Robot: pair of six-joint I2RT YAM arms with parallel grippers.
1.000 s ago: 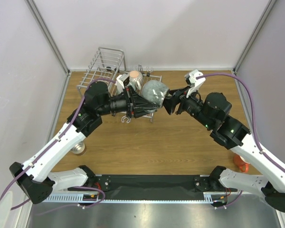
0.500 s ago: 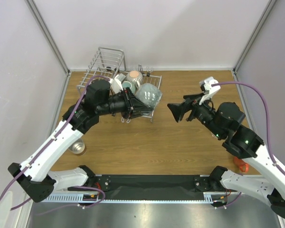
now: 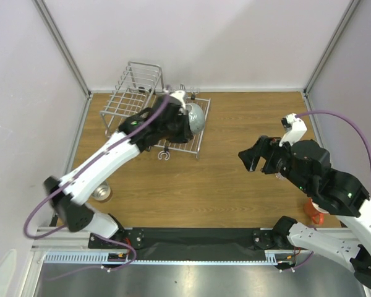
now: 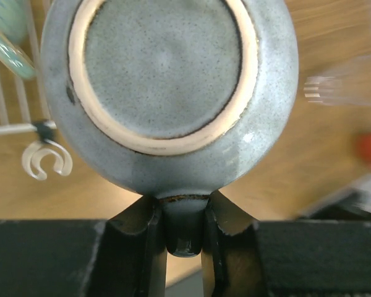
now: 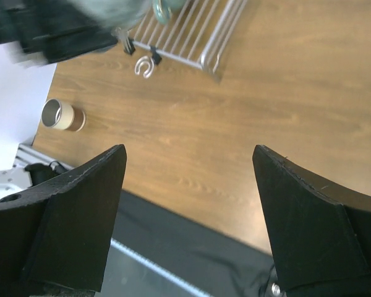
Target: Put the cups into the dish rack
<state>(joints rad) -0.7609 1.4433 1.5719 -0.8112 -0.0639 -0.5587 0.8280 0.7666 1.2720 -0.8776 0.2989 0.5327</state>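
Note:
My left gripper (image 3: 184, 122) is shut on the handle of a speckled grey mug (image 3: 196, 116) and holds it over the flat tray of the silver wire dish rack (image 3: 128, 93). In the left wrist view the mug (image 4: 167, 80) shows its round base, with its handle pinched in the gripper (image 4: 184, 218). A teal cup (image 4: 5, 38) lies on the rack wires beside it. My right gripper (image 3: 255, 158) is open and empty over bare wood at the right; its fingers (image 5: 80, 210) stand wide apart.
A small cup with a brown band (image 3: 101, 193) stands near the left table edge and also shows in the right wrist view (image 5: 62, 116). An orange-red cup (image 3: 315, 213) sits at the right near edge. A white hook (image 4: 46, 164) hangs off the rack's front edge (image 5: 191, 37).
The left arm has swung round and carried the grey mug further back over the rack tray. The right gripper has drawn back to the right and nearer, away from the rack.

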